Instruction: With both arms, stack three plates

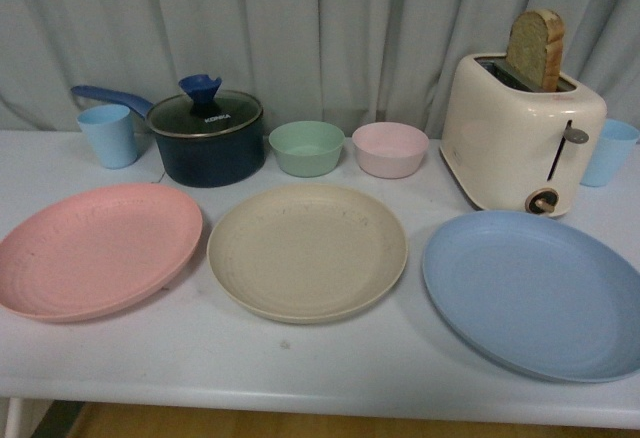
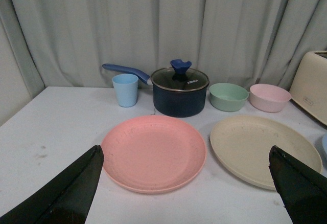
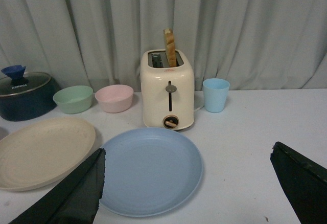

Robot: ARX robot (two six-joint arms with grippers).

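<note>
Three plates lie side by side on the white table: the pink plate (image 1: 95,249) at the left, the beige plate (image 1: 307,250) in the middle, the blue plate (image 1: 535,291) at the right. None of them overlaps another. No arm shows in the front view. In the left wrist view my left gripper (image 2: 186,185) is open and empty, held back from the pink plate (image 2: 153,151) and the beige plate (image 2: 263,148). In the right wrist view my right gripper (image 3: 188,183) is open and empty, near the blue plate (image 3: 148,170); the beige plate (image 3: 41,151) lies beside it.
Behind the plates stand a light blue cup (image 1: 108,135), a dark blue lidded saucepan (image 1: 207,137), a green bowl (image 1: 307,147), a pink bowl (image 1: 390,149), a cream toaster (image 1: 522,136) with a bread slice, and another blue cup (image 1: 610,151). A grey curtain hangs behind.
</note>
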